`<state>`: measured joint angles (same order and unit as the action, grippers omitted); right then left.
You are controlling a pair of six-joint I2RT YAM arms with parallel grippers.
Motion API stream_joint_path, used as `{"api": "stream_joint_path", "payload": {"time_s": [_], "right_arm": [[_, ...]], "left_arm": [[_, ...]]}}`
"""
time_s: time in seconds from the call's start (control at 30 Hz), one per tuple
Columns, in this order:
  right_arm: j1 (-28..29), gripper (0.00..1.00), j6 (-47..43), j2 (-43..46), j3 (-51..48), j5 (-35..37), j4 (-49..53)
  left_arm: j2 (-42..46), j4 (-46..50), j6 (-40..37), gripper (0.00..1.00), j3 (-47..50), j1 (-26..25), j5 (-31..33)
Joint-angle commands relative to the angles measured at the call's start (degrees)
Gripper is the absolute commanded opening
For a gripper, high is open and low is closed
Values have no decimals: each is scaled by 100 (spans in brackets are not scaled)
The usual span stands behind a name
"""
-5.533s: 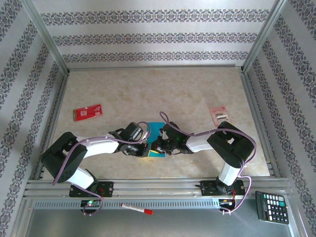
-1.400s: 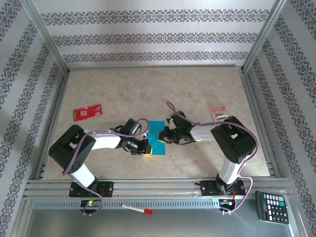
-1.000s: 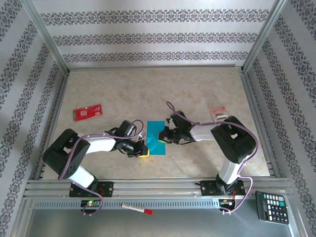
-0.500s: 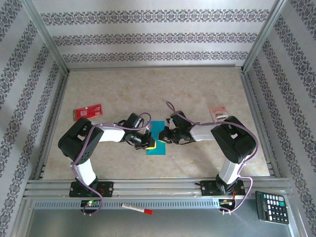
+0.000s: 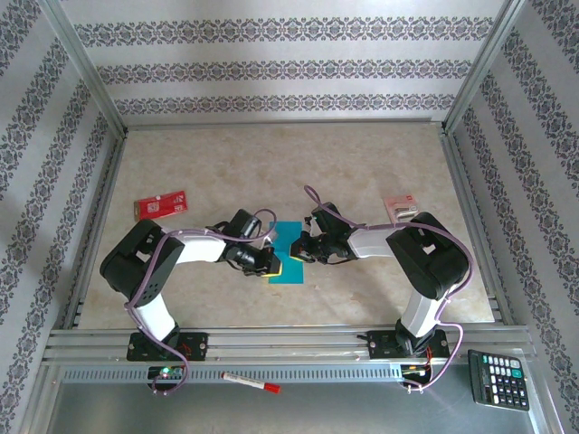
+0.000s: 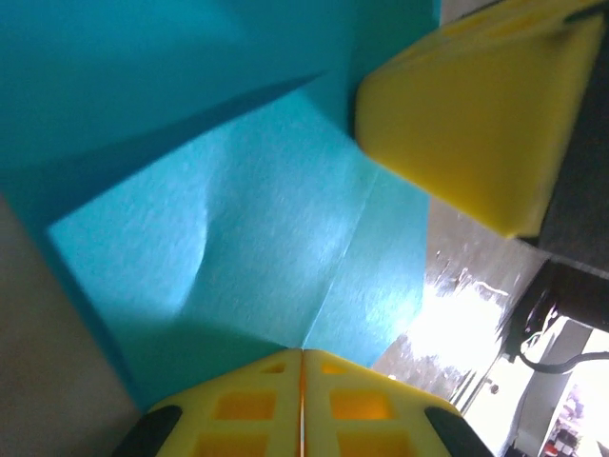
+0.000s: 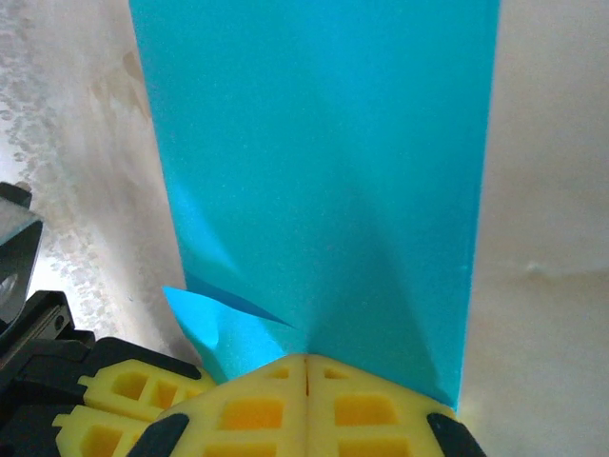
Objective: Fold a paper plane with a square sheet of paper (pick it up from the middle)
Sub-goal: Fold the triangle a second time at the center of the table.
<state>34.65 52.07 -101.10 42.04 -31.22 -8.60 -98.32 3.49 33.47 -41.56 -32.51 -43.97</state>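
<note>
The square sheet of paper (image 5: pixel 288 237) lies teal-blue and partly folded at mid-table, between both arms. My left gripper (image 5: pixel 274 268) sits at its near-left corner. In the left wrist view its yellow fingertips (image 6: pixel 303 354) are pressed together, and a crease in the paper (image 6: pixel 257 219) runs straight into their seam. A flap stands raised beside it. My right gripper (image 5: pixel 297 251) is at the sheet's right edge. Its jaws (image 7: pixel 306 358) are shut on the paper (image 7: pixel 324 171), which tents up toward them. One right finger (image 6: pixel 466 114) shows in the left wrist view.
A red-and-white card (image 5: pixel 160 205) lies at the left of the table and a small pinkish packet (image 5: pixel 401 208) at the right. A marker pen (image 5: pixel 251 382) and a calculator (image 5: pixel 498 380) lie below the front rail. Metal frame posts border the table.
My left gripper has swung from the sheet's near-left edge up onto the paper, and the sheet looks narrower there. The right arm has moved to the sheet's right edge.
</note>
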Motion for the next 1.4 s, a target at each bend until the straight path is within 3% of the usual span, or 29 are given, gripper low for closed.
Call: {"api": "stream_joint_path", "payload": {"time_s": [0.0,0.4,0.6,0.8,0.9,1.03,1.37], "right_arm": [[39,0,-120,-413,-205,787,1132],[32,0,-290,-448,-73,753,1239],[40,0,-1631,-542,741,-51,1880],[-54,0,-2660,-172,1444,-171,2995],[-182,0,-2595,299,1381,-130,3066],[-220,9,-2230,862,1102,206,3097],[468,19,-1090,1929,261,1515,2999]], "left_arm": [[160,984,-376,10,275,-9,224],[896,1305,-273,11,733,-99,596],[1594,31,394,16,752,57,240],[949,-226,788,17,106,106,454],[548,-262,806,15,-59,113,518],[247,-126,596,13,-296,212,592],[-86,-230,428,11,-350,457,443]]}}
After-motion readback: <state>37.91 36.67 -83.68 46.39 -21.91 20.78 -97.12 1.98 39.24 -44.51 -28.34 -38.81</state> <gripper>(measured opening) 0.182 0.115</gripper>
